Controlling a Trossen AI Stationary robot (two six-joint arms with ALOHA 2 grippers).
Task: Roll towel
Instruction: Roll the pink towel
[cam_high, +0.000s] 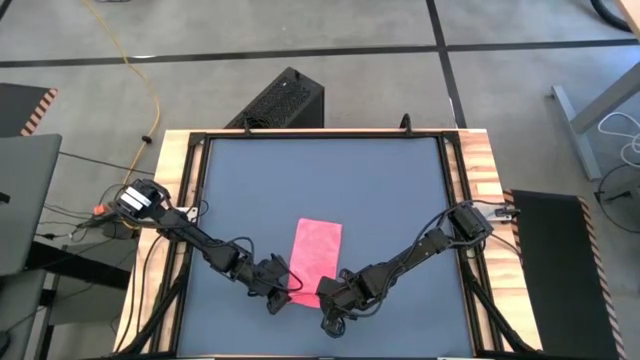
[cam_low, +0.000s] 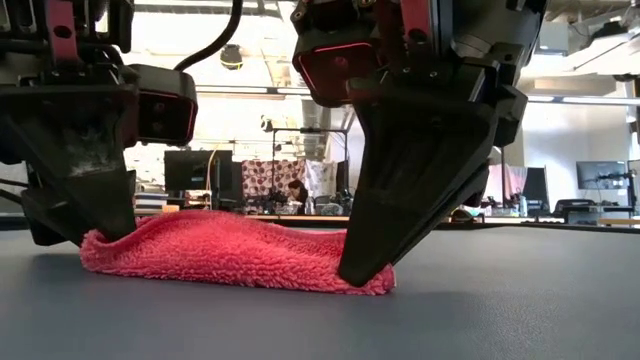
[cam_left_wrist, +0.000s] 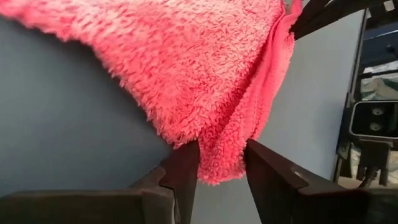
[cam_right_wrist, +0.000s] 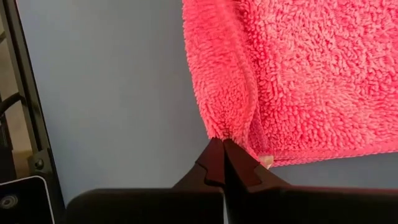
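Observation:
The pink towel (cam_high: 318, 248) lies as a narrow strip on the dark grey mat (cam_high: 250, 180), its long side running from far to near. Both grippers stand at its near end. My left gripper (cam_high: 283, 295) is open at the near left corner, and that corner (cam_left_wrist: 217, 162) sits between its two fingers. My right gripper (cam_high: 332, 300) is shut on the near right corner. In the low view the towel (cam_low: 230, 250) sags on the mat between the two grippers, its left end curled up against my left gripper (cam_low: 100, 225). My left gripper has the towel's near left corner (cam_left_wrist: 217, 168) between its parted fingers (cam_left_wrist: 186, 168), coming slanting down from the near left. The pile reaches both inner faces; whether they still pinch it, I cannot tell. My right gripper pinches the towel's near right corner by its hemmed edge (cam_right_wrist: 227, 127) between the two fingertips, slanting down from the near right. That corner stays low on the mat (cam_low: 375, 283); one layer or several, I cannot tell.
The mat fills a wooden-edged table (cam_high: 480, 180), with bare mat to the left, right and far side of the towel. A black box (cam_high: 285, 100) stands on the floor beyond the far edge. Cables run along both arms' bases.

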